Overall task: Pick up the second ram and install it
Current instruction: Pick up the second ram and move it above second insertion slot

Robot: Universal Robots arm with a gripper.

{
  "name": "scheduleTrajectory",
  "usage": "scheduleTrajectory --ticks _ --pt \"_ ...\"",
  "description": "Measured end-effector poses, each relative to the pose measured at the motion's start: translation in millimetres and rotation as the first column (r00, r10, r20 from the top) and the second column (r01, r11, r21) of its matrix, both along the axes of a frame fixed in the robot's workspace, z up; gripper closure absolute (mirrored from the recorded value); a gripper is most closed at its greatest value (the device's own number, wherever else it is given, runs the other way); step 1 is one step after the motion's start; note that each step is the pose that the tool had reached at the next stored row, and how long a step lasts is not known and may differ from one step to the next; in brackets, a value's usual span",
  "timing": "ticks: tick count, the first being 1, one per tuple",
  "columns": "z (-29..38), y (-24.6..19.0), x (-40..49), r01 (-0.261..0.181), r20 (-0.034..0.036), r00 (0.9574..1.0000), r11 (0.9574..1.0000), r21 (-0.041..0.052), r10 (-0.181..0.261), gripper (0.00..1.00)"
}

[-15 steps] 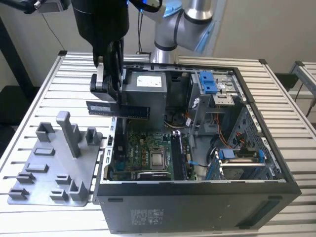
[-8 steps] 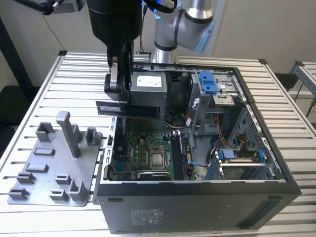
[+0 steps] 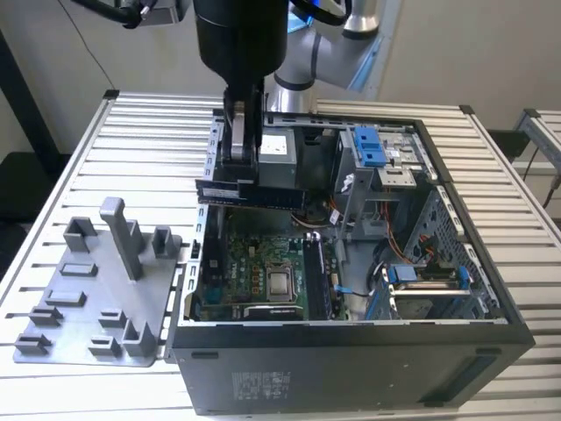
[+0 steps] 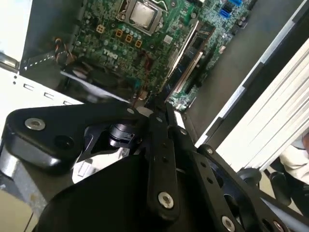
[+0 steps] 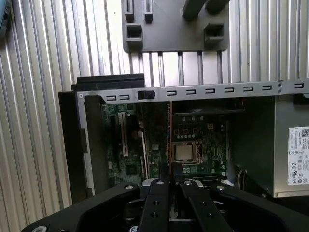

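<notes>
One second ram point(image 3: 273, 195) is seen, gripped crosswise by the closed hand point(image 3: 237, 175) and held level above the one open computer case point(image 3: 351, 373) and its single green motherboard point(image 3: 254, 267). One grey tray point(image 3: 88, 303) is set on the table point(image 3: 149, 132), just beside the case. Part of the stick is hidden by the fingers point(image 3: 235, 147).

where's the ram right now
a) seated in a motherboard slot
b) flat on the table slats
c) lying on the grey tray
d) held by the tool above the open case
d: in the exterior view the tool grips the ram level over the open case, away from the tray.
</notes>
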State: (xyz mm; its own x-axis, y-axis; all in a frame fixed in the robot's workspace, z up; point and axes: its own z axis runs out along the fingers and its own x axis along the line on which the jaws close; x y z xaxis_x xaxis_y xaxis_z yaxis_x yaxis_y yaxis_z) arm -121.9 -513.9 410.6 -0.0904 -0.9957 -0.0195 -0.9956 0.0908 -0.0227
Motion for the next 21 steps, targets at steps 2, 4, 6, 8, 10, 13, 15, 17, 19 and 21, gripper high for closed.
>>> scheduleTrajectory --ticks 2,4,6,8,10,13,15,17,19,21 --pt "0.0 0.0 7.8 0.000 -0.0004 1.0000 1.0000 0.0000 0.000 0.86" --pt "0.0 0.0 15.2 0.000 -0.0008 1.0000 1.0000 0.0000 0.000 0.86" --pt "0.0 0.0 23.8 0.000 -0.0012 1.0000 1.0000 0.0000 0.000 0.86" --pt "0.0 0.0 32.1 0.000 -0.0018 1.0000 1.0000 0.0000 0.000 0.86" --pt "0.0 0.0 39.7 0.000 -0.0022 1.0000 1.0000 0.0001 0.000 0.86" --pt "0.0 0.0 50.9 0.000 -0.0027 1.0000 1.0000 0.0001 0.000 0.86" --pt "0.0 0.0 58.2 0.000 -0.0030 1.0000 1.0000 0.0000 0.000 0.86" --pt "0.0 0.0 65.6 0.000 -0.0034 1.0000 1.0000 0.0000 0.000 0.86" --pt "0.1 0.0 72.8 0.000 -0.0037 1.0000 1.0000 0.0001 0.000 0.86" --pt "0.1 0.0 79.8 0.000 -0.0040 1.0000 1.0000 0.0000 0.000 0.86"
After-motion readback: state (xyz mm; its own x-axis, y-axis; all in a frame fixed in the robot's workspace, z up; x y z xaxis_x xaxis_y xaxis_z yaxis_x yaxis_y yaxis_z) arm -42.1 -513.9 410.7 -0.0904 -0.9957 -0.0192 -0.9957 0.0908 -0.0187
